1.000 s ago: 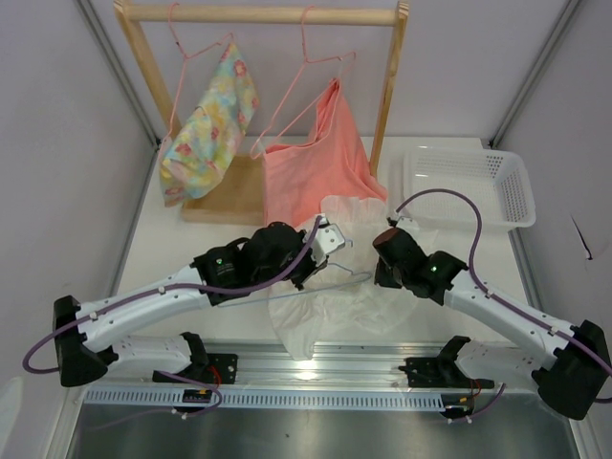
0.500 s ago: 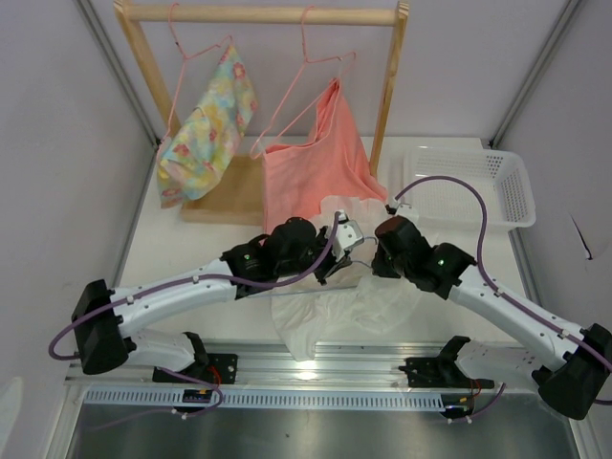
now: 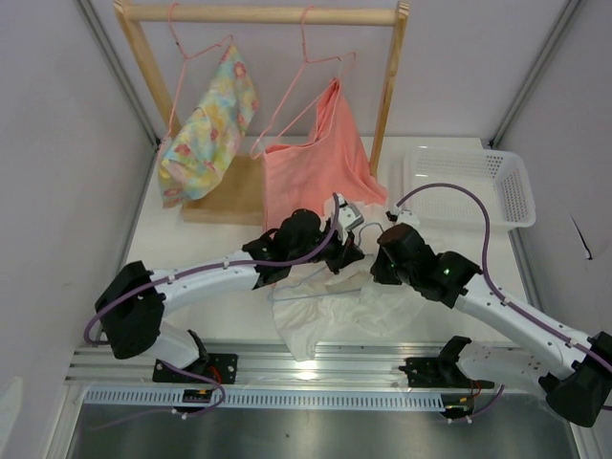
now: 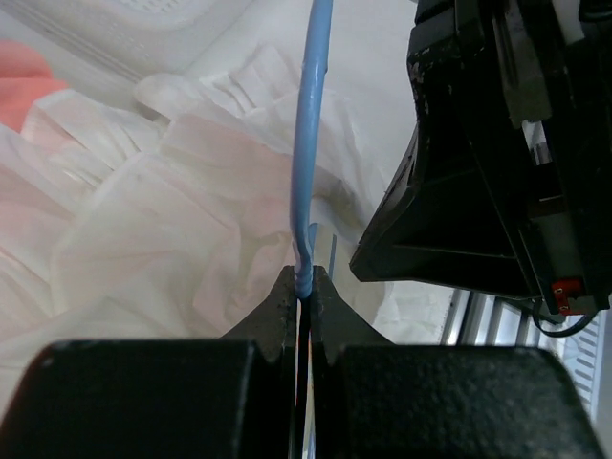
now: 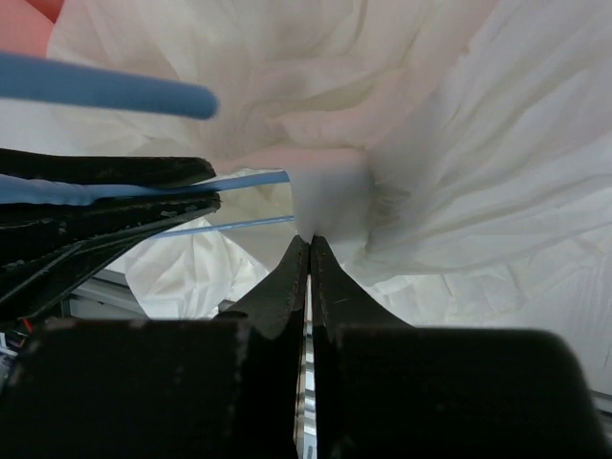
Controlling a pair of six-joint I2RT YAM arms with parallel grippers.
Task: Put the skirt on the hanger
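The white skirt (image 3: pixel 337 314) lies crumpled on the table in front of the two arms. My left gripper (image 4: pixel 304 277) is shut on the thin light blue wire of the hanger (image 4: pixel 312 134), which rises over the skirt (image 4: pixel 163 220). In the top view the left gripper (image 3: pixel 346 251) and the right gripper (image 3: pixel 377 260) sit close together above the skirt's far edge, and a stretch of the hanger wire (image 3: pixel 320 295) crosses the fabric. My right gripper (image 5: pixel 309 239) is shut on a pinched fold of the skirt (image 5: pixel 459 143), beside the hanger (image 5: pixel 105 86).
A wooden rack (image 3: pixel 263 14) stands at the back. On pink hangers it carries a floral yellow-green garment (image 3: pixel 206 124) and a salmon-pink garment (image 3: pixel 320 163), whose hem hangs just behind the grippers. A white basket (image 3: pixel 469 186) sits at the back right.
The left gripper has moved closer to the right one. The left arm has stretched out with the hanger, and the skirt's far edge is bunched between them.
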